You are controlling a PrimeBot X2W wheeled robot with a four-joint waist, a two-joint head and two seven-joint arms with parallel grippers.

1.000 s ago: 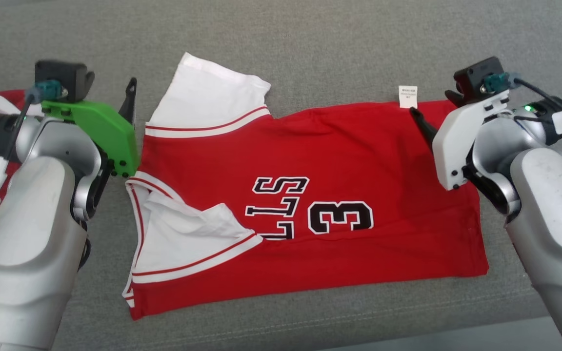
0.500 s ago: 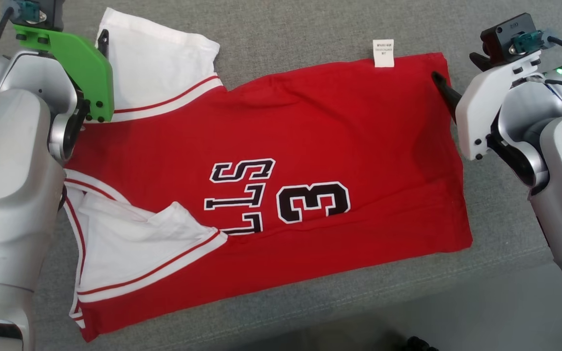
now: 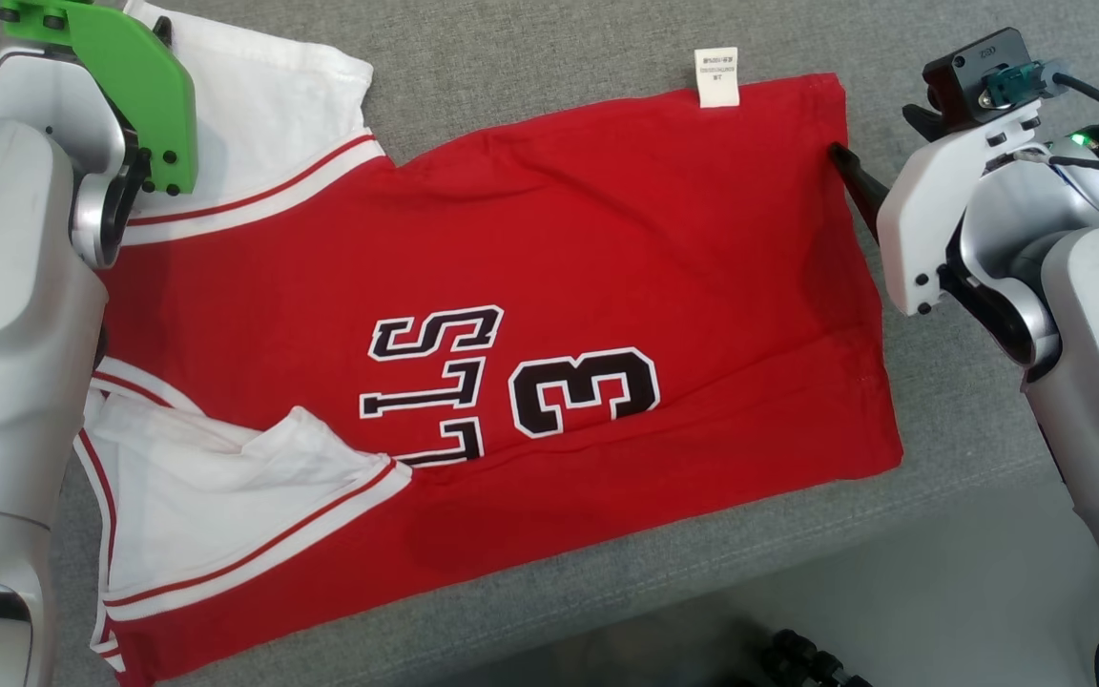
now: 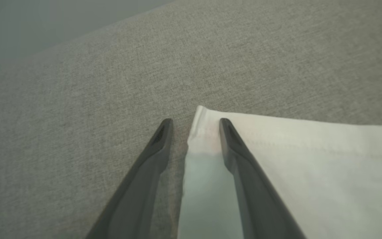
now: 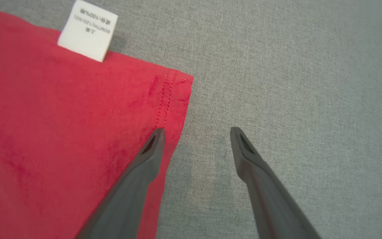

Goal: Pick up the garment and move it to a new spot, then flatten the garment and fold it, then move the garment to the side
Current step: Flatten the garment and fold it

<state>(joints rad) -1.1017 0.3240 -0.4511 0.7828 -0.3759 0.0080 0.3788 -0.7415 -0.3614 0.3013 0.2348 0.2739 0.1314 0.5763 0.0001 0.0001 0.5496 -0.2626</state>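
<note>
**Figure. Both arms stationed at the far edge of the garment.** The garment (image 3: 549, 286), a red jersey with white sleeves, lies partly folded on the grey fabric-covered surface (image 3: 530, 57). In the head view its long axis runs roughly from 8 o'clock to 2 o'clock. The sleeve end points toward 8 o'clock and the hem end toward 2 o'clock. A white care label (image 3: 717, 76) projects from the far edge at about 1 o'clock.

In the left wrist view, the left end effector (image 4: 196, 124) has its fingers apart. They straddle the corner of the far white sleeve (image 3: 263, 105): one finger is over bare surface, the other over cloth, and the sleeve extends away toward 4 o'clock. It is not seen pinching.

In the right wrist view, the right end effector (image 5: 197, 132) is spread wide. One finger is over the stitched hem corner (image 5: 171, 93), the other over bare surface, and the cloth lies toward 9 o'clock.

Each arm is nearest its own end of the garment. The coming move appears to turn on both end effectors gripping these two far corners, so that the far edge can be carried toward 6 o'clock, folding along the long axis.
</note>
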